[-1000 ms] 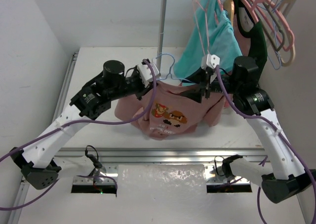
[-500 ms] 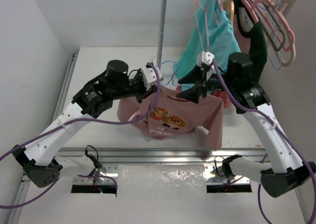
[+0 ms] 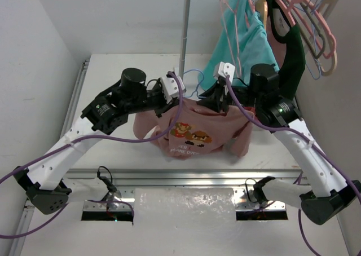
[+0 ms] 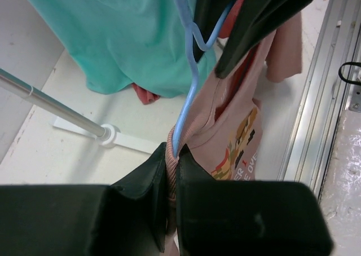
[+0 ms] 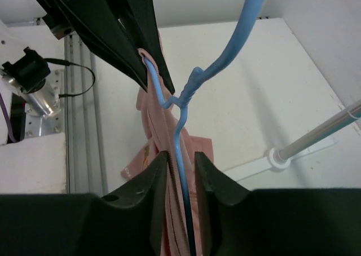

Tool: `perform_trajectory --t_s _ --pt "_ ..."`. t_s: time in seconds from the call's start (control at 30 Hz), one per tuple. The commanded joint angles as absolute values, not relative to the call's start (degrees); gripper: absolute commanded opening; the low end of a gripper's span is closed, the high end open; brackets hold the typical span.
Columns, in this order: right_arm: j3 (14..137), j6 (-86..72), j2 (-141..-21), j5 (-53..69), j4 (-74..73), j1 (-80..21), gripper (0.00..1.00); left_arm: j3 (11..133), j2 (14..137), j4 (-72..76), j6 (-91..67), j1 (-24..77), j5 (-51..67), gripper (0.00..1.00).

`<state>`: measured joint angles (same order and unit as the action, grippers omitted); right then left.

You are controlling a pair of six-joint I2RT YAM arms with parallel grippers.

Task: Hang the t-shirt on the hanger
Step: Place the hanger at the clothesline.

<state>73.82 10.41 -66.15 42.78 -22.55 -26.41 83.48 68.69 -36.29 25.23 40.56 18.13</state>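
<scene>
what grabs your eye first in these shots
The pink t-shirt with its cartoon print stands out first, held up between both arms over the middle of the table. The left gripper and right gripper each pinch its fabric near the neck, and the thin blue hanger wire runs between them. Behind, a teal shirt hangs from the rack at top right.

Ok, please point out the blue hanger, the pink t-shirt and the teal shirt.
hanger (image 5: 188, 89): right wrist view, twisted neck.
t-shirt (image 3: 192, 135): top external view, chest print.
teal shirt (image 4: 113, 36): left wrist view, middle of cloth.
</scene>
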Motion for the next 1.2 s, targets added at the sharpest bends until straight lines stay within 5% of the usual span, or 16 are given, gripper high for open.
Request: perform_trajectory --t_s 0.0,0.07,0.1,0.43,0.47,0.57,0.9,1.03,1.17 --pt "72.8 10.7 -63.2 42.9 -18.5 -26.7 0.25 85.3 68.2 -32.9 25.8 40.5 17.2 0.00" --pt "72.0 11.4 -62.5 40.7 -18.5 -26.7 0.03 84.6 67.9 -32.2 25.8 40.5 16.4 0.00" --pt "71.7 11.6 -62.1 39.6 -18.5 -26.6 0.00 84.6 67.6 -31.9 25.8 40.6 16.3 0.00" --pt "67.9 6.0 -60.9 29.5 -9.2 -26.7 0.00 81.3 64.7 -24.8 22.2 40.6 7.4 0.01" --pt "67.6 5.8 -60.4 28.7 -8.9 -26.7 0.00 80.5 63.8 -23.5 21.8 40.5 5.9 0.04" --pt "68.3 3.2 -58.6 27.8 -7.8 -26.7 0.00 78.1 62.6 -18.7 20.7 40.5 1.2 0.61" --pt "70.6 -3.9 -58.4 8.6 -6.3 -26.6 0.00 77.9 63.4 -14.3 15.9 40.5 -16.9 0.67" --pt "78.6 -5.2 -62.5 2.2 -10.2 -26.6 0.00 77.9 61.4 -14.4 10.2 40.5 -30.6 0.72" --pt "88.5 -2.9 -66.3 -5.2 -19.1 -26.6 0.00 75.6 56.1 -16.8 7.3 40.6 -31.2 0.73"
